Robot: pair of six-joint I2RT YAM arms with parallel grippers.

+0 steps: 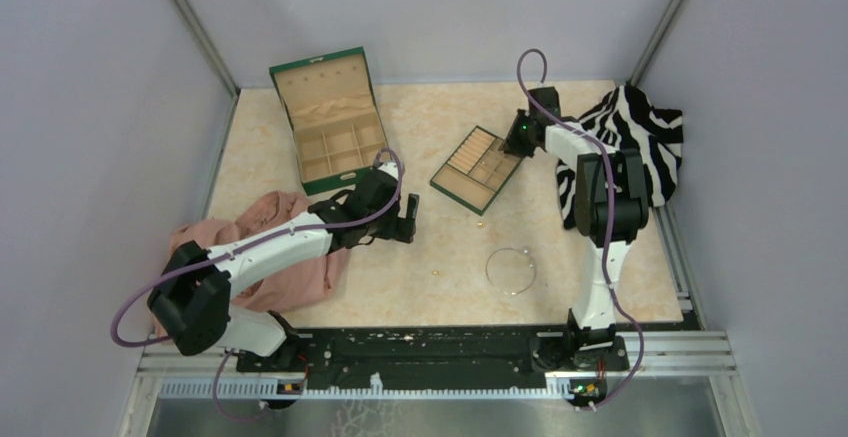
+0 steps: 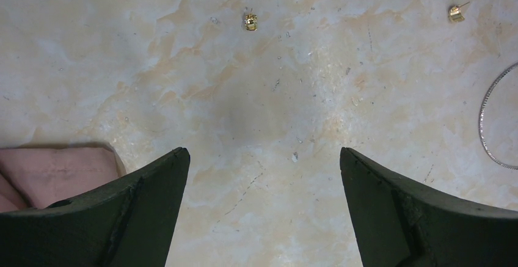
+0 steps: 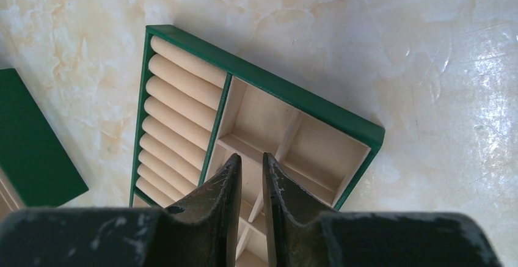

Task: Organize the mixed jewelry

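Right pincer (image 3: 251, 157) ajar over tray (image 3: 287, 88), left pincer (image 2: 262, 151) wide, gold stud (image 2: 251, 21)

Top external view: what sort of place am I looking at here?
Likely a robot test cell: two robot arms bolted along a marble-patterned table, plain grey enclosure walls, and staged props like a green jewelry box.

Thin silvery hoop (image 2: 482, 119) lying flat; gold stud (image 2: 251, 21), second gold stud (image 2: 455, 13) loose nearby, separate.

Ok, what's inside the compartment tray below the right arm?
The tray shows tan ring rolls and mostly bare compartments. The right fingers cover its nearest compartments.
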